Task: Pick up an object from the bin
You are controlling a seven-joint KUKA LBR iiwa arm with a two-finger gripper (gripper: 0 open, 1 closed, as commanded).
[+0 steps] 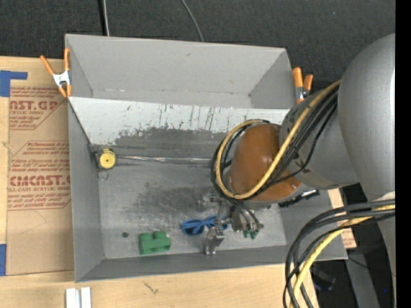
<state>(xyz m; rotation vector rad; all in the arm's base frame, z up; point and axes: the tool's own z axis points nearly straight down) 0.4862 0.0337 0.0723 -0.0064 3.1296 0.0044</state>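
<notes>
Grey metal bin [173, 69], floor scuffed and mostly bare; arm [366, 120] enters from the right, orange cover [253, 159] at its wrist, looped cables [225, 153] about it.

Gripper [216, 235] low over the front-right part of the floor, near the front wall; how wide it stands cannot be told, as the wrist and its hardware crowd the tip.

Blue thing [196, 225]: small, slender, flat on the floor at the front, right of centre; long axis runs roughly left to right, the right end a touch higher in the view; left end free and pointing toward the bin's left side; right end runs in against the gripper's tip; whether it is actually gripped cannot be told.

Green block [154, 242]: squat, lying near the front wall, left of the blue thing and clear of it.

Yellow disc [106, 160]: at the left wall by the back of the floor, well apart from the rest.
</notes>
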